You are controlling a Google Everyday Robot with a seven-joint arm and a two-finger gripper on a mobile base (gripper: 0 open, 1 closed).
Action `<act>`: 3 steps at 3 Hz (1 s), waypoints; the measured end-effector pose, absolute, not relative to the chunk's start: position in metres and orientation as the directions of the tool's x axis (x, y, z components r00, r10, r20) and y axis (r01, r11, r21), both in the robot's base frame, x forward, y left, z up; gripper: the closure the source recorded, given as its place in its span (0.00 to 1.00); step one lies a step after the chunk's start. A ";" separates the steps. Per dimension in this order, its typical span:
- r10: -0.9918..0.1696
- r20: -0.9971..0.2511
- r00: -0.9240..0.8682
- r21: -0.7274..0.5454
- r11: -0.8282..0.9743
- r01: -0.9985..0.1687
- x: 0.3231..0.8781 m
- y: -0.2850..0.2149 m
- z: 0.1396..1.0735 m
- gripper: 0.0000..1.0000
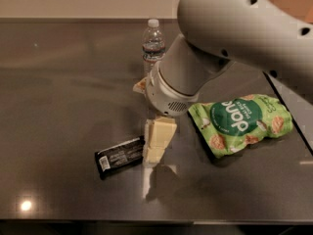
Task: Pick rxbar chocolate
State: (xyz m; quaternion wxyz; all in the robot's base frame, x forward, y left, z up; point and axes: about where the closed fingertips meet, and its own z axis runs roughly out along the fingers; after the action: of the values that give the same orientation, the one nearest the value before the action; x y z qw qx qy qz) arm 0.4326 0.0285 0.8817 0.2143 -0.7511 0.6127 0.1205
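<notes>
The rxbar chocolate (120, 156) is a flat black wrapper bar with white text and a white patch at its left end. It lies flat on the dark table (58, 106), left of centre near the front. My gripper (155, 153) is cream-coloured and hangs under the big white arm (195, 72). It points down at the bar's right end and stands right beside it, low over the table. It does not touch the bar.
A clear water bottle (153, 42) stands upright at the back, just behind the arm. A green snack bag (242, 124) lies to the right of the gripper. The table's front edge runs along the bottom of the view.
</notes>
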 end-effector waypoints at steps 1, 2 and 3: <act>-0.855 -0.457 0.245 -0.175 -0.183 -0.967 0.431 0.046 0.874 0.00; -0.847 -0.455 0.275 -0.160 -0.225 -0.961 0.423 0.067 0.845 0.00; -0.847 -0.455 0.276 -0.159 -0.228 -0.961 0.422 0.068 0.844 0.00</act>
State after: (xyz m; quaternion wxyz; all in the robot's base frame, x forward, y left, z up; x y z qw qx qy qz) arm 0.4220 0.0679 0.8436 0.2072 -0.7713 0.5859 0.1375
